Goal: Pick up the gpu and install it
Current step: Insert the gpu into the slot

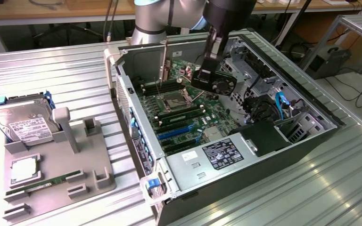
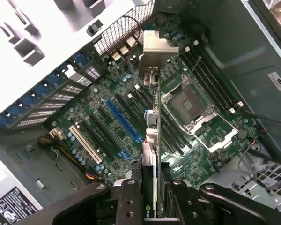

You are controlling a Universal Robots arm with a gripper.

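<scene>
The gripper (image 1: 209, 66) is clenched on the gpu (image 1: 222, 84), holding it on edge, clear above the motherboard (image 1: 182, 113) inside the open computer case (image 1: 250, 188), probably so its connector edge faces the slots.

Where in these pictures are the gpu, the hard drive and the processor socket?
gpu (image 1: 222, 84): exterior view, on its fan.
hard drive (image 1: 26, 126): exterior view, on its white label.
socket (image 2: 187, 104): wrist view, on its middle.

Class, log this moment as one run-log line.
gripper: shut on gpu | position: above motherboard, inside open case | gpu: not yet seated
</scene>
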